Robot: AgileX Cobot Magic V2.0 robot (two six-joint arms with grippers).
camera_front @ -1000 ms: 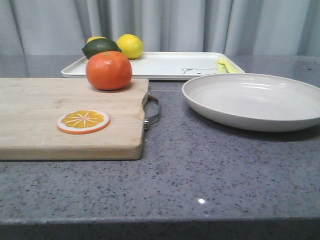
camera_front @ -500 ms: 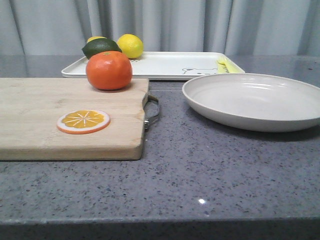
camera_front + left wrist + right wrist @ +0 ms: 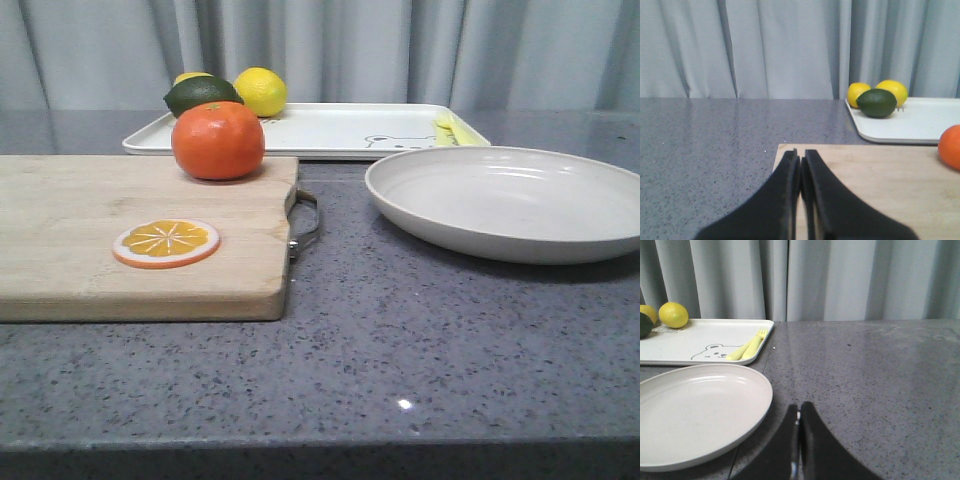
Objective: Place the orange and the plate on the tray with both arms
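Observation:
The orange [image 3: 218, 140] sits at the far right corner of a wooden cutting board [image 3: 80, 260]; its edge shows in the left wrist view [image 3: 951, 146]. The off-white plate [image 3: 510, 200] lies on the counter to the right, also in the right wrist view [image 3: 695, 412]. The white tray [image 3: 330, 130] with a bear face stands behind both and shows in both wrist views [image 3: 920, 125] [image 3: 700, 342]. My left gripper [image 3: 800, 159] is shut and empty over the board's near left part. My right gripper [image 3: 799, 412] is shut and empty just right of the plate.
An orange slice [image 3: 166, 243] lies on the board. A lemon [image 3: 260, 92], a dark green lime [image 3: 202, 95] and another yellow fruit [image 3: 190, 77] sit on the tray's left end. A yellow fork [image 3: 747, 348] lies at its right end. Grey curtains hang behind the counter.

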